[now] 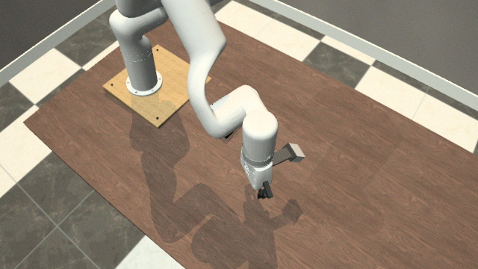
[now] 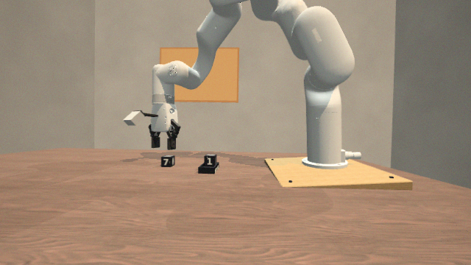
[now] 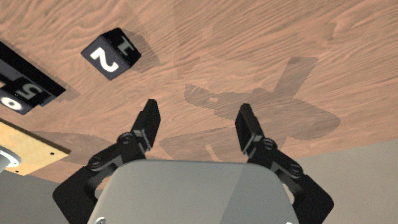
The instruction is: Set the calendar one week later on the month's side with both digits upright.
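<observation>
One black cube [image 2: 168, 161] [image 3: 111, 53] stands alone on the table. It shows a 7 in the exterior view, and a 2 and a 1 in the wrist view. The other black cube [image 2: 210, 160] [image 3: 22, 96] is in the black tray [image 2: 207, 170] [image 3: 36, 70]. It shows a 1 in the exterior view, and a 0 and a 5 in the wrist view. The month's name cannot be read. My gripper [image 1: 264, 194] [image 2: 163, 143] [image 3: 198, 111] is open and empty above the table, higher than the loose cube. In the top view the arm hides the cubes and nearly all of the tray.
The arm's wooden base board [image 1: 175, 101] [image 2: 342, 178] [image 3: 37, 150] lies beyond the tray from the loose cube. The wrist camera's bracket [image 1: 285, 155] [image 2: 145, 113] sticks out sideways from the gripper.
</observation>
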Available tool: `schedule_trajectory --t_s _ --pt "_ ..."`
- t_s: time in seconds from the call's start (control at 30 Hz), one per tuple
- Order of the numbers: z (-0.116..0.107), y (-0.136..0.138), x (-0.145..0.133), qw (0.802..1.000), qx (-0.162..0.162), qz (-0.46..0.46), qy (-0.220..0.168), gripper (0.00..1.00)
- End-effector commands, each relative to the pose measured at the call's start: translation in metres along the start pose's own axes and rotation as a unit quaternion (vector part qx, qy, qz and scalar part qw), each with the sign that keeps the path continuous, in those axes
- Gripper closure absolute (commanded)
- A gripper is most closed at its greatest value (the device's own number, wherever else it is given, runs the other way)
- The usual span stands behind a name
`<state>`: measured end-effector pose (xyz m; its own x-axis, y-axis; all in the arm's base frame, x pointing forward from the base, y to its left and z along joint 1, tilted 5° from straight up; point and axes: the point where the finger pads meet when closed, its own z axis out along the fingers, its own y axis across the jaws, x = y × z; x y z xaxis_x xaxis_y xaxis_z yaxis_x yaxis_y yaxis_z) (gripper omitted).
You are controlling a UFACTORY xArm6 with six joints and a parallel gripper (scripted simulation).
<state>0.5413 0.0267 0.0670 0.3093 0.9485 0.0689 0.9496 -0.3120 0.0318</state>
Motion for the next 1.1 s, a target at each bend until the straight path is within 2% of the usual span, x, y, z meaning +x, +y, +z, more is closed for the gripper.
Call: schedule_trajectory --t_s 0.0,0.3,1.07 --pt "0.012 0.002 0.001 1.000 -0.002 0.000 0.001 0.00" --pt "0.023 0.002 0.001 1.000 -0.002 0.000 0.001 0.00" --pt "0.024 0.002 0.001 1.000 -0.002 0.000 0.001 0.00"
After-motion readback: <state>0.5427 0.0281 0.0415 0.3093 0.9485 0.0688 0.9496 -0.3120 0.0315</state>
